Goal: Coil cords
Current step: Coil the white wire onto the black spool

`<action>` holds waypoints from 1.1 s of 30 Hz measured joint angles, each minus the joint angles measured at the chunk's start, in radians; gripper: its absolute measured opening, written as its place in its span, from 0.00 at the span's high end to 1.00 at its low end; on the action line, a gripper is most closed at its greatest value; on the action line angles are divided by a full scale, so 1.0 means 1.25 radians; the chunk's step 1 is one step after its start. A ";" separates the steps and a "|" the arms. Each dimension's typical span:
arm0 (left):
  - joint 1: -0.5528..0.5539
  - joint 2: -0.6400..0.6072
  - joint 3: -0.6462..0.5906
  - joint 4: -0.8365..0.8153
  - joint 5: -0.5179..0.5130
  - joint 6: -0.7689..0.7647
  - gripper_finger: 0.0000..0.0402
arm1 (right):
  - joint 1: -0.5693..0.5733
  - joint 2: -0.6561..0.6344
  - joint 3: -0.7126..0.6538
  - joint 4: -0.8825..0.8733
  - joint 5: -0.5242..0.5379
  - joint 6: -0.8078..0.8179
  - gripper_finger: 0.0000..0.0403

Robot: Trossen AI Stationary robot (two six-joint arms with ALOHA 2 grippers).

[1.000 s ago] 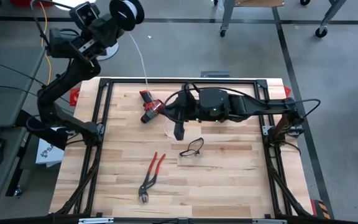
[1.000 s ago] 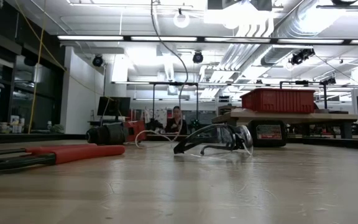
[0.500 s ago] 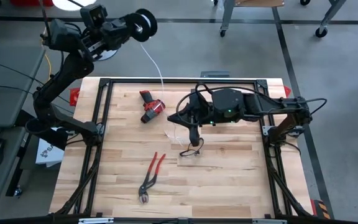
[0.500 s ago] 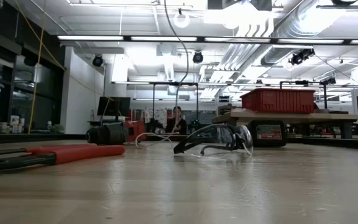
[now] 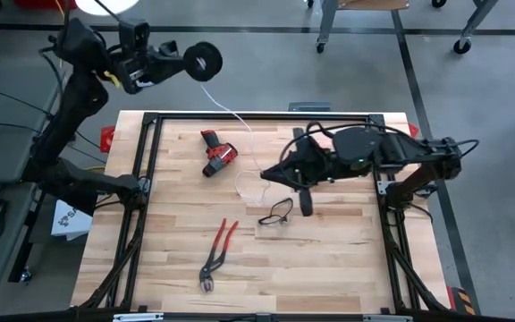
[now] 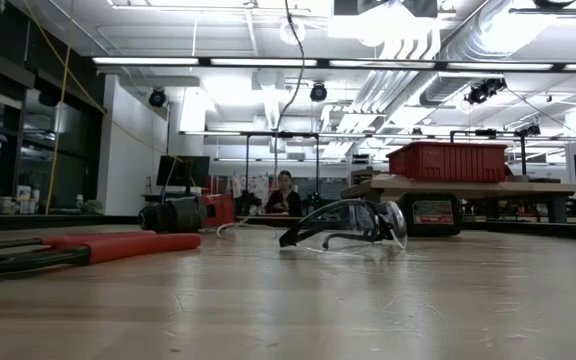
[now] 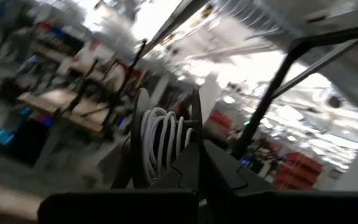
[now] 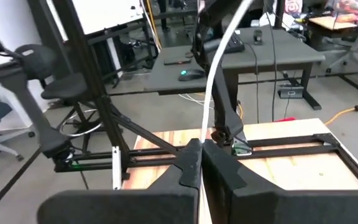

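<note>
Swinging rt: spool (image 5: 203, 61), right gripper (image 5: 306, 207).

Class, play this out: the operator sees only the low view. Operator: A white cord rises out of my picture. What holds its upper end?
Observer: The left gripper, beyond the table's far left corner, is shut on a black spool that the cord runs to.
Operator: Is any cord wound on it?
Observer: Yes, several white turns show in the left wrist view.
Operator: And the right gripper?
Observer: The right gripper is shut on the cord, high above the table.
</note>
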 joint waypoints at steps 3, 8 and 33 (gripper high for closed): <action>0.013 -0.022 0.000 -0.135 0.000 0.027 1.00 | 0.002 -0.018 0.000 -0.013 -0.001 -0.001 1.00; 0.002 -0.037 0.000 -0.375 0.012 0.056 1.00 | -0.005 -0.042 0.000 -0.012 0.000 -0.022 1.00; -0.356 0.163 0.001 -0.259 0.291 -0.116 1.00 | -0.106 -0.063 0.000 0.027 -0.077 -0.055 1.00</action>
